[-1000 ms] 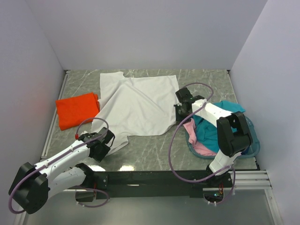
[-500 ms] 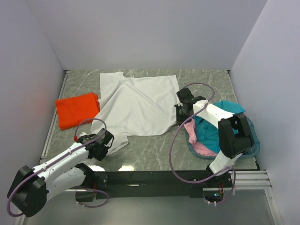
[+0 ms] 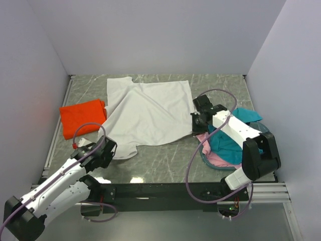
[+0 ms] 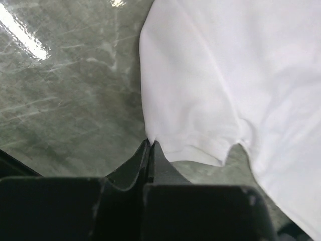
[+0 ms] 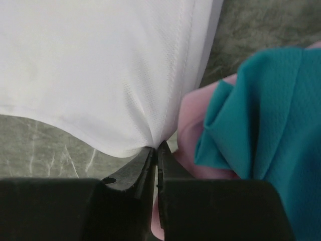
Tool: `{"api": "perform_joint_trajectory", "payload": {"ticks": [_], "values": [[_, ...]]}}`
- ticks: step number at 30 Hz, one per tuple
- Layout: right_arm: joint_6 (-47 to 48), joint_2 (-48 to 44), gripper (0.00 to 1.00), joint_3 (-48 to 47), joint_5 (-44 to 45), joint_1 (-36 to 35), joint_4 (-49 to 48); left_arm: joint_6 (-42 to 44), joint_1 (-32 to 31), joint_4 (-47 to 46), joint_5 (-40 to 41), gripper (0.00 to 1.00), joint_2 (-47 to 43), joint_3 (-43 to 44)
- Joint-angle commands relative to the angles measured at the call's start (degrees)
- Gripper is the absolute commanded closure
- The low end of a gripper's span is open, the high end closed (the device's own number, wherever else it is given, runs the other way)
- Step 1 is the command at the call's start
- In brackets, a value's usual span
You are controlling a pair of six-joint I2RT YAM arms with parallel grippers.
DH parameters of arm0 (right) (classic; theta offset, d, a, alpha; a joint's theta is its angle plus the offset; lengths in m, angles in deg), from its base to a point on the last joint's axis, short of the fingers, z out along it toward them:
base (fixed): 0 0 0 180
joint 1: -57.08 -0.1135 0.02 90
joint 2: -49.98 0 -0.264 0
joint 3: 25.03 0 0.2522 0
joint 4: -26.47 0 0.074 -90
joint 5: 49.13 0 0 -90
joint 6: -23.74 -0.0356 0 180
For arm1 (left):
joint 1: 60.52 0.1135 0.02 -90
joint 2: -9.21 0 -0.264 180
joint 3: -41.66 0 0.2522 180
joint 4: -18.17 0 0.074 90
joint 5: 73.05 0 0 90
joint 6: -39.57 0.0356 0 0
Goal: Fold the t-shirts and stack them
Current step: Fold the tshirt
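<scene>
A white t-shirt (image 3: pixel 145 113) lies spread on the marble table. My left gripper (image 3: pixel 108 149) is shut on its near-left corner (image 4: pixel 150 139). My right gripper (image 3: pixel 197 123) is shut on its near-right hem corner (image 5: pixel 153 141). A folded orange t-shirt (image 3: pixel 82 117) lies at the left. A pink t-shirt (image 3: pixel 204 141) and a teal t-shirt (image 3: pixel 231 136) lie in the basket at the right; both show in the right wrist view, pink (image 5: pixel 193 125) and teal (image 5: pixel 266 115). A second white t-shirt is not in view.
The translucent teal basket (image 3: pixel 268 159) stands at the right near edge, close to my right arm. White walls enclose the table on the left, back and right. The black rail (image 3: pixel 165 191) with the arm bases runs along the near edge.
Both grippers lifted the white shirt's near corners. The shirt's near edge is raised at its corners.
</scene>
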Motion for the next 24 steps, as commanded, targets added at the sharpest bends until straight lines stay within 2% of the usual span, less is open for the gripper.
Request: {"api": "perform_joint_trajectory", "payload": {"ticks": [1,24], "values": [[-1.58,-2.71,0.92,1.86,1.12,-0.28,3.14,-1.33,-0.21,5.63,3.67,1.00,-3.25,3.76],[-4.40,-15.01,0.94,6.70,-0.90,-3.62,15.00,-4.06,-0.21,22.69,11.49,1.00,-10.30,15.37]]}}
